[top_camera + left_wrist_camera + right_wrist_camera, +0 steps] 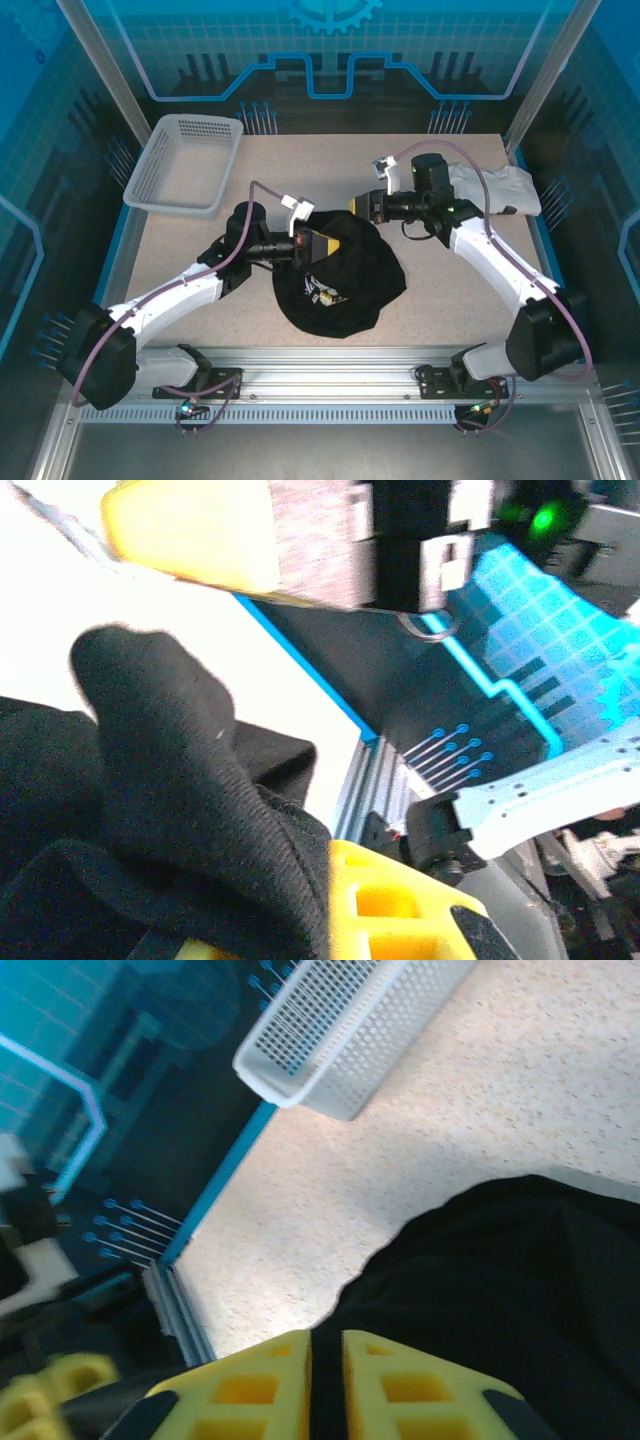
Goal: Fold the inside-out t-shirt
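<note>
The inside-out t-shirt (345, 280) lies bunched in a black heap at the middle of the table, with a small pale label (322, 293) showing on top. My left gripper (322, 243) is at the heap's upper left edge, shut on a thick fold of the black cloth (180, 780) between its yellow fingers (400, 905). My right gripper (358, 203) is at the heap's far edge. Its yellow fingers (250, 1385) stand close together with nothing between them.
A white mesh basket (185, 165) stands at the back left of the table (200, 250). A white folded garment (500, 185) lies at the back right, beside the right arm. The right gripper's yellow finger (190, 530) hangs close behind the left gripper.
</note>
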